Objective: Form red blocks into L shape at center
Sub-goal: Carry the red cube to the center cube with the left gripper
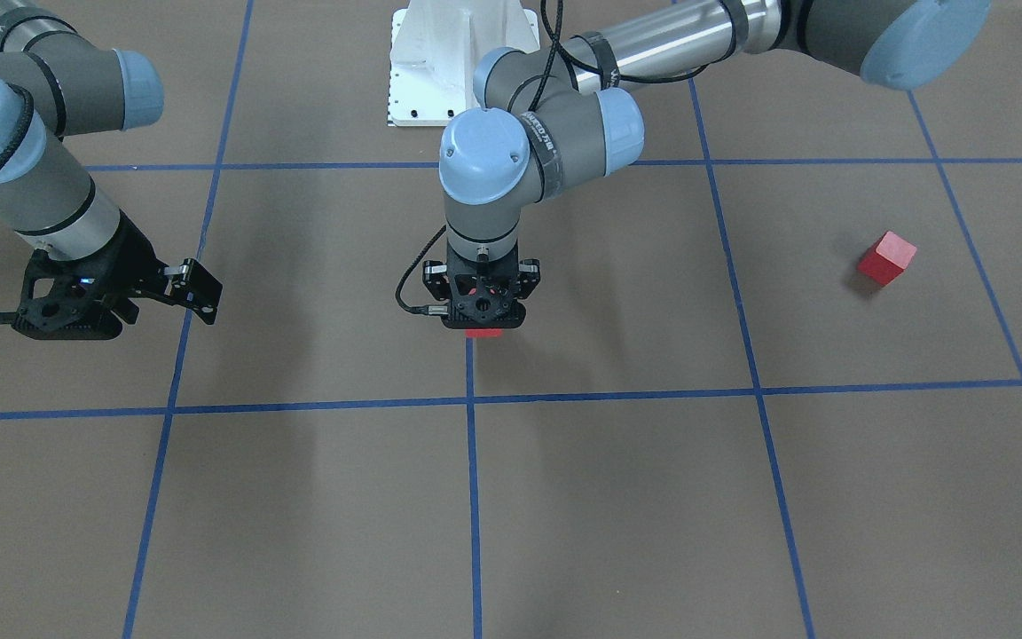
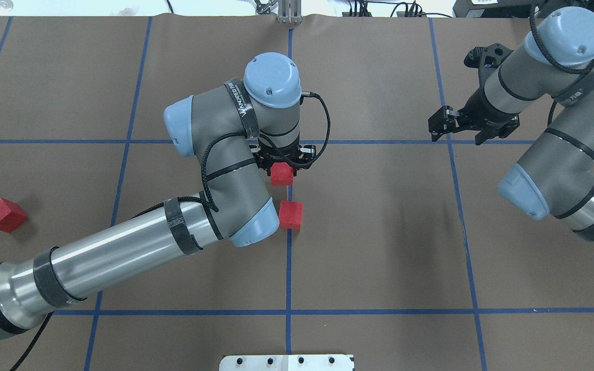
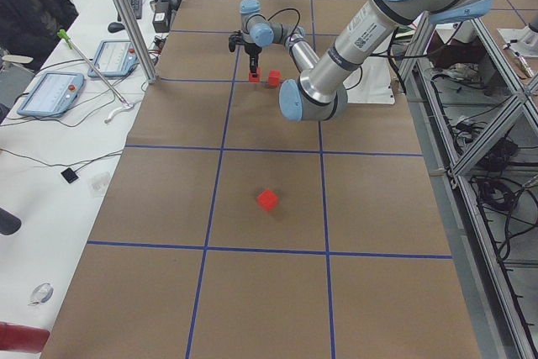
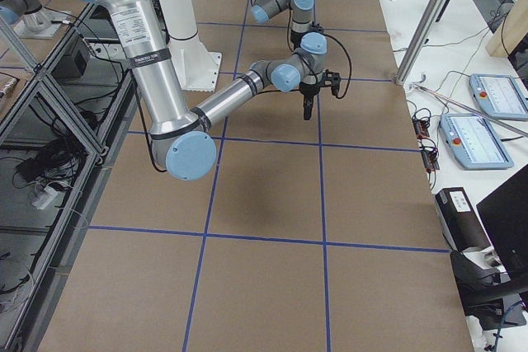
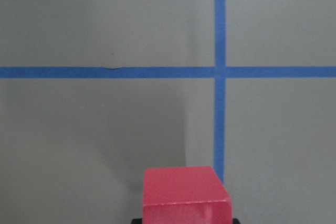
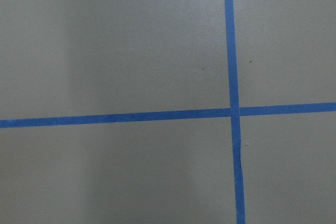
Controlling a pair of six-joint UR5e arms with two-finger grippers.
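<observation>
My left gripper point(image 2: 282, 166) points straight down over the center and is shut on a red block point(image 2: 281, 174), held clear of the brown surface. That block fills the bottom of the left wrist view point(image 5: 186, 195), next to the blue tape line point(image 5: 219, 124). A second red block point(image 2: 291, 214) lies on the center tape line just on the near side of it, close to my left elbow. The third red block point(image 2: 3, 214) lies far to the left and also shows in the front-facing view point(image 1: 886, 257). My right gripper point(image 2: 457, 128) hangs open and empty off to the right.
The white robot base plate point(image 2: 286, 362) sits at the near table edge. My left forearm point(image 2: 121, 257) stretches low across the left half of the table. Blue tape point(image 2: 379, 312) marks large squares on the brown surface.
</observation>
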